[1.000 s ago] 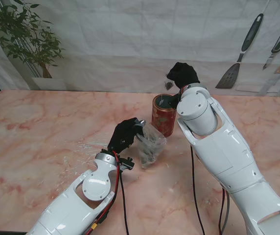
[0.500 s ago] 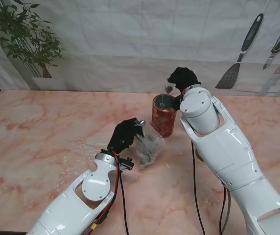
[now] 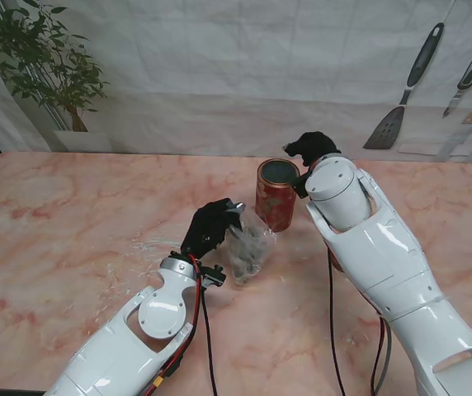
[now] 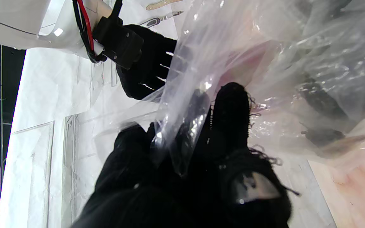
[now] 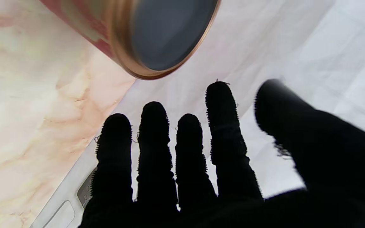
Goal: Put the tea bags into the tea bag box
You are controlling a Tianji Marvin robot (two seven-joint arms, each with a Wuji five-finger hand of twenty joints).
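Note:
The tea box is a red round tin [image 3: 276,194] with a gold rim, standing upright and open at mid-table; its dark mouth [image 5: 166,34] shows in the right wrist view. My right hand [image 3: 310,147] hovers just behind the tin's rim, its fingers [image 5: 220,126] spread and holding nothing. My left hand [image 3: 211,224] is nearer to me, left of the tin, shut on a clear plastic bag [image 3: 248,243]. Dark tea bags [image 4: 322,104] lie inside the crumpled plastic. The bag rests against the table beside the tin's base.
A potted plant [image 3: 46,66] stands at the far left corner. Spatulas and other utensils [image 3: 401,91] hang on the white backdrop at the far right. Black and red cables [image 3: 331,330] trail along my arms over the pink marble table [image 3: 71,223].
My right hand has come down from above the tin to its far rim. The small tea bag it pinched earlier is out of sight, and its fingers are now spread. The left hand's bag sagged slightly.

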